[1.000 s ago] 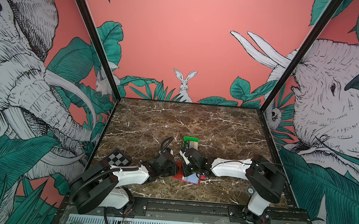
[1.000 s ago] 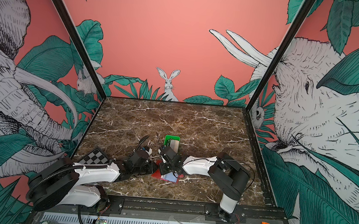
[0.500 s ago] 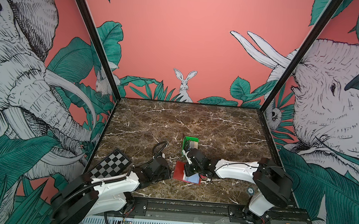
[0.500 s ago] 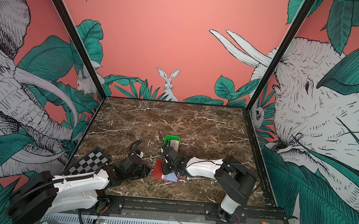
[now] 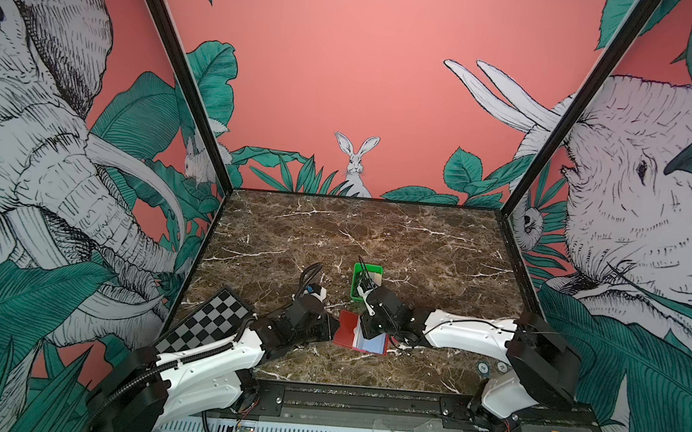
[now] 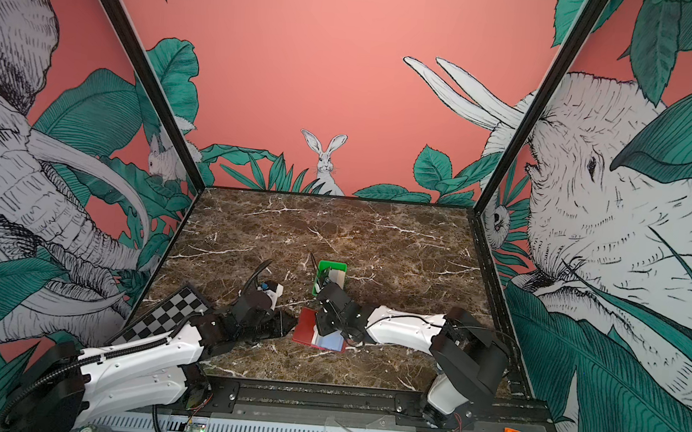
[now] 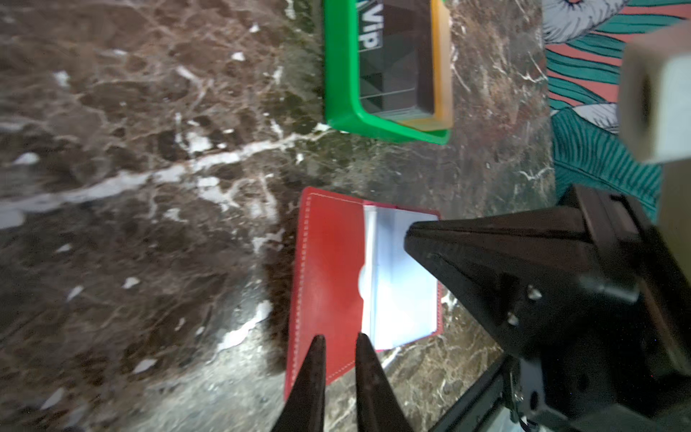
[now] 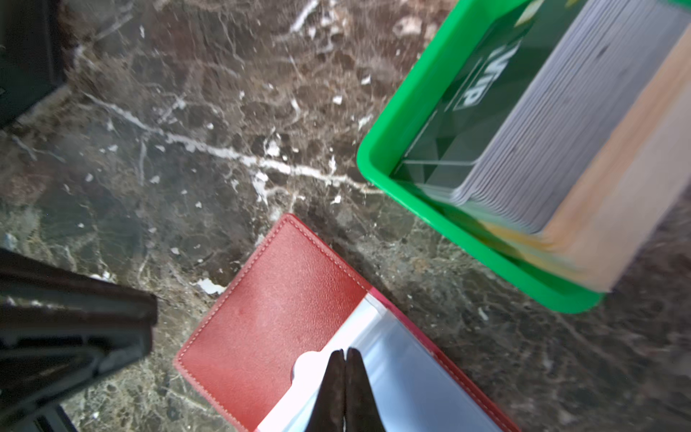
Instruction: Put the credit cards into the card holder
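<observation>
While the red leather-look folding card holder (image 5: 346, 329) lies open, right gripper (image 8: 344, 353) sits fully closed, empty, at its pale pocket (image 8: 396, 359); left gripper (image 7: 339, 336), narrowly parted, empty, over its left red flap (image 8: 276, 321).

green tray (image 5: 368, 265) just behind card holder (image 5: 347, 329), open tabletop (image 5: 356, 230) beyond

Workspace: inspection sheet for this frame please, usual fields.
Surface: brown marbled tabletop, no spills seen.
Job's things: red card holder lies open, pale pockets up; credit cards stacked on edge in green tray; none seen in holder.
Clutter: checkerboard panel at left table edge.
Grippers: left gripper slightly open over holder's red flap, empty; right gripper shut, tips at pocket notch.
Cables: black loop at left wrist; no snag seen.
Surroundings: jungle mural walls, black frame.
</observation>
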`<state>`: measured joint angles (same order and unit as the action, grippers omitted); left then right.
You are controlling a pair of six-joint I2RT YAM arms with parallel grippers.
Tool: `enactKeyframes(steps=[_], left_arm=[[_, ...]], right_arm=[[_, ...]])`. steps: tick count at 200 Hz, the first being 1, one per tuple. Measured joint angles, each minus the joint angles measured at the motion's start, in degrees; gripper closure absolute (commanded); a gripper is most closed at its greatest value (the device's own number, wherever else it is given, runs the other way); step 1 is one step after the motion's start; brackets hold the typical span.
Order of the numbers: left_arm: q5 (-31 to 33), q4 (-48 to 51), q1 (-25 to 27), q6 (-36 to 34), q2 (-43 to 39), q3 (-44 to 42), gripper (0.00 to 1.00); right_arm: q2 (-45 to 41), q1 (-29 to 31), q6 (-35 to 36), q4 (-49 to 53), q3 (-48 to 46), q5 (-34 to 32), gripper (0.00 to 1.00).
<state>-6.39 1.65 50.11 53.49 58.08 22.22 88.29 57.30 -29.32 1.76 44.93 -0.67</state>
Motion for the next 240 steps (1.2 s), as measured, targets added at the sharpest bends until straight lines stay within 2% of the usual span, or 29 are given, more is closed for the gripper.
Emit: enactKeyframes(steps=[56,106,190,217,240], left_arm=[[-6.29,-2.49,0.0,-3.58,10.43,4.48,0.81],[-5.99,-3.54,0.02,-3.96,17.77,5.14,0.81],[-2.51,-4.52,0.96,0.66,15.02,0.94,0.82],[-2.34,-4.39,1.14,1.14,13.6,0.28,0.82],[-2.49,-4.31,1.22,0.61,13.07,0.5,0.81]], right_arm=[[-2.8,-0.09,1.11,0.15,-3.34,0.33,1.0],[0.31,-0.11,1.31,1.62,-2.82,-0.31,1.0],[4.9,-0.11,1.31,2.49,0.07,-0.2,1.0],[4.46,-0.09,1.55,2.05,-0.28,-0.24,1.0],[0.68,-0.11,2.01,2.03,-2.43,-1.18,1.0]])
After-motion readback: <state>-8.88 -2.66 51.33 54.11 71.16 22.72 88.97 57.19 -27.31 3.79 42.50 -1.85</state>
